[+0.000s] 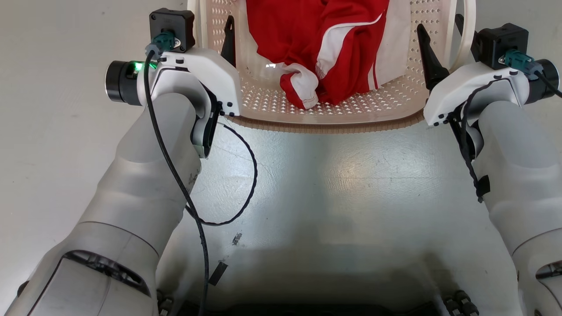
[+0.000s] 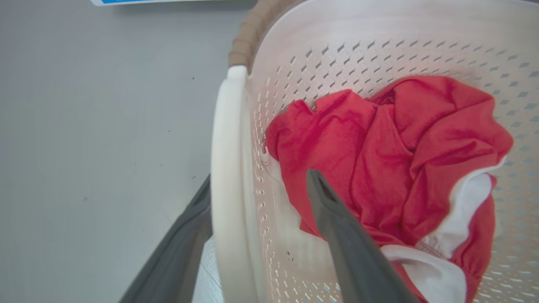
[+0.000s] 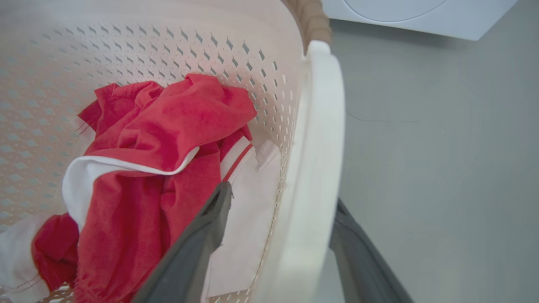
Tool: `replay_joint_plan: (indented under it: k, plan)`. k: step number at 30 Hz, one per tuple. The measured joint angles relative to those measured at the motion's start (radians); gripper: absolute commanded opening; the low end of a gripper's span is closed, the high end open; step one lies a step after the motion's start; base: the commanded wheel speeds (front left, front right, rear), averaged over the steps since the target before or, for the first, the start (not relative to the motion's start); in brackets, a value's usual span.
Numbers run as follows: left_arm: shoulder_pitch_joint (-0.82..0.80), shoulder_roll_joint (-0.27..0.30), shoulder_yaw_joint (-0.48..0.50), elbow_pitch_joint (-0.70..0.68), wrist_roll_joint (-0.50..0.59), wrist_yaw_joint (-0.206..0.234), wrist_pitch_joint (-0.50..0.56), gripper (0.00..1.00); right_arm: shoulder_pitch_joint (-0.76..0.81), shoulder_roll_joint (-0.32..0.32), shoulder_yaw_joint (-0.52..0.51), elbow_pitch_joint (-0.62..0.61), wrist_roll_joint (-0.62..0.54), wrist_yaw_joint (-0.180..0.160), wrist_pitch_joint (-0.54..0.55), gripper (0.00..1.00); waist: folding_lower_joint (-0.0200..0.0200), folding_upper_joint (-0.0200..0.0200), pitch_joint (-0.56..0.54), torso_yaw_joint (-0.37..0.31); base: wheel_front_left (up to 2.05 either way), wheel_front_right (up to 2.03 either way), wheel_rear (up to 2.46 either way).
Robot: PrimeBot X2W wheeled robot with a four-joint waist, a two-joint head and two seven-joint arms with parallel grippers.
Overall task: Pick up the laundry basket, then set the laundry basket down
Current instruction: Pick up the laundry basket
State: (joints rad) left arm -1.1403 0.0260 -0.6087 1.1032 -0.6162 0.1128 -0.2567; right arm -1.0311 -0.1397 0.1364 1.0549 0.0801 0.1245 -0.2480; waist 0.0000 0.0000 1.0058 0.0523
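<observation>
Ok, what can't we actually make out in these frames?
Head view: far half of the laundry basket, cut off by the top edge.
Left wrist view: tip of the left outer finger, behind the left handle.
Right wrist view: tip of the right outer finger, behind the right handle; washing machine, cut by the top edge.
All views: basket bottom under the red garment.

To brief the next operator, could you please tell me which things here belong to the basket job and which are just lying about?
Belongs to the job: laundry basket; left end effector, open astride the left handle; right end effector, open astride the right handle.
Just lying about: red and white garment inside the basket; washing machine on the floor.
</observation>
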Motion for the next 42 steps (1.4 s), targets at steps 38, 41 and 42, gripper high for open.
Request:
replay_joint_plan:
  k: [38,41,42]
  plan:
    - [0.172,0.008,-0.110,0.034,-0.075,0.020,0.001,0.00,0.152,0.057,0.078,0.147,0.004,-0.011,-0.002,0.00,0.0000,0.0000,-0.220,-0.027,0.00,0.00,0.00]
    - [0.216,0.006,-0.138,0.043,-0.094,0.020,0.001,0.00,0.193,0.058,0.112,0.158,0.048,-0.011,0.002,0.00,0.0000,0.0000,-0.272,-0.031,0.00,0.00,0.00]
    - [0.232,0.006,-0.146,0.045,-0.105,0.020,0.001,0.00,0.204,0.058,0.125,0.160,0.066,-0.011,0.005,0.00,0.0000,0.0000,-0.291,-0.032,0.00,0.00,0.00]
